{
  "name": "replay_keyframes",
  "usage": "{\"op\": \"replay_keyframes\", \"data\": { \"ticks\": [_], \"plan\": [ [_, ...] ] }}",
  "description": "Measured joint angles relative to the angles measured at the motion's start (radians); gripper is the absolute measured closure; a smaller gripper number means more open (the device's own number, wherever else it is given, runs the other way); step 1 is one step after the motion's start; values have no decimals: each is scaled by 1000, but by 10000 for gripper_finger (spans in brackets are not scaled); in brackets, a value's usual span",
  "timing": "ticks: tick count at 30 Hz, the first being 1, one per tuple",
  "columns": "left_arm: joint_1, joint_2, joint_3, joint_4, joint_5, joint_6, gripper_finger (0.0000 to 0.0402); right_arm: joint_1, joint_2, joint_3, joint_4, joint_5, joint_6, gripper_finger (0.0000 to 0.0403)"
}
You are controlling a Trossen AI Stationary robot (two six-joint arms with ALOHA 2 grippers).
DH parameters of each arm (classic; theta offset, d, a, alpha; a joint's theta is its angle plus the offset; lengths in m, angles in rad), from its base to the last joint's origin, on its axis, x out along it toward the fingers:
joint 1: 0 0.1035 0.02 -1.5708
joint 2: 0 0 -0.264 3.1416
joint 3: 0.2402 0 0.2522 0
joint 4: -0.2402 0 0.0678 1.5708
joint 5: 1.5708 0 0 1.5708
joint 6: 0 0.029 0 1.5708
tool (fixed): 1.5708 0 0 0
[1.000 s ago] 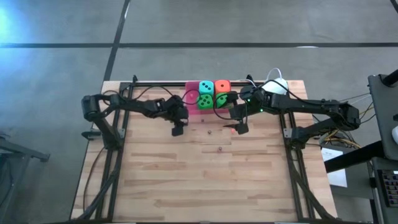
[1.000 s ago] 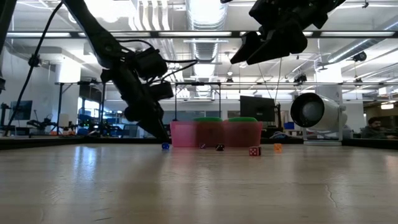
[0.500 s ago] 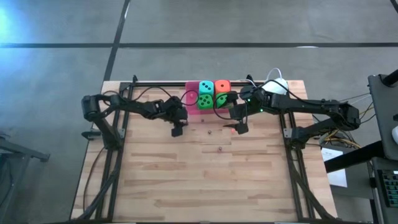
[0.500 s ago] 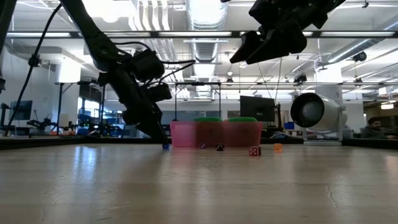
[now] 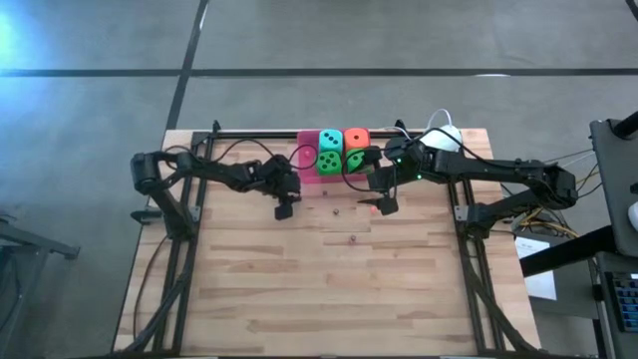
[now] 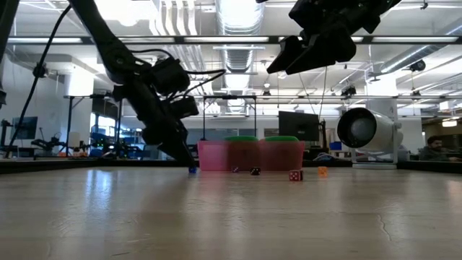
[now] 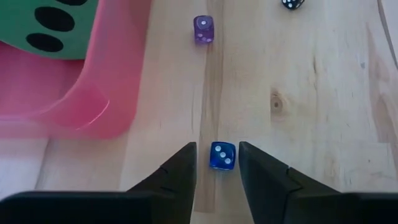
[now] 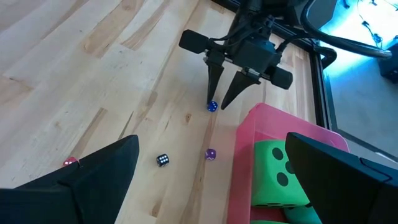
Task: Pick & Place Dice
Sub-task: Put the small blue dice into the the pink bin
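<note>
- Left gripper (image 7: 217, 163): lowered to the table (image 5: 329, 289) near the far edge, fingers spread either side of a small blue die (image 7: 222, 155) without pinching it; judged to be lined up for a grasp.
- Blue die: on bare wood, just beside the near corner of the pink tray (image 7: 93, 93).
- Large dice: teal (image 5: 330, 141), orange (image 5: 357, 139) and two green (image 5: 328, 160), packed together in the pink tray at the middle of the table's far edge; likely the deposit spot.
- Right gripper (image 6: 285, 58): held high above the table near the tray, fingers wide apart, empty; seemingly waiting clear of the left arm.
- Other small dice: purple (image 7: 203, 29) and black (image 7: 292, 4) lie apart on the wood further along the tray's side.
- Left wrist view shows the gap between fingers and blue die.
- Right wrist view shows a red die (image 8: 69, 162) lying apart from the others.
- Low view alone shows the right gripper's height; it adds an orange small die (image 6: 322, 171).
</note>
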Motion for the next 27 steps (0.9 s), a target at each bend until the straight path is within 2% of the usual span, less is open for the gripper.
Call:
{"op": "replay_keyframes", "data": {
  "ticks": [6, 19, 27],
  "plan": [
    [0, 0, -18, 47, 0, -37, 280, 0, 0, 0, 0, 0, 0, 3],
    [-1, 0, -27, 42, 0, -50, 281, 0, 0, 0, 0, 0, 0, 3],
    [-1, 0, -66, 109, 0, -65, 283, 0, 0, 0, 1, 0, 0, 3]
  ]
}}
